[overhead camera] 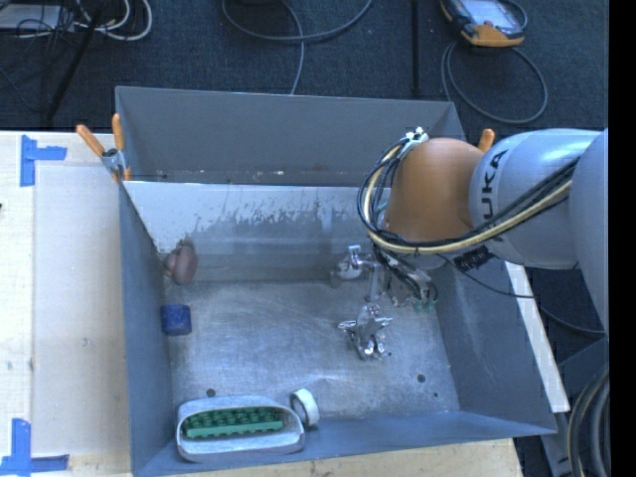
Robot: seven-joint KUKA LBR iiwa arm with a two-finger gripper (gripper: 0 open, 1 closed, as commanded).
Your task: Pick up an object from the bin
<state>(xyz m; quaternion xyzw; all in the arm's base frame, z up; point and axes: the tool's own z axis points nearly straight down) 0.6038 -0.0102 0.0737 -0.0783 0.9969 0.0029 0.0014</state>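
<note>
My gripper (368, 338) hangs over the right middle of the bin floor, fingertips close together just above bare metal, with nothing visible between them. A small white roll of tape (305, 406) lies near the front wall, left of and below the gripper. Beside the roll, a long white tray-like brush with green bristles (238, 425) rests along the front left corner.
A small blue block (176, 319) sits by the left wall, with a brownish pink lump (182, 262) behind it against the same wall. The arm with its orange cover and cables hangs over the bin's right rear part.
</note>
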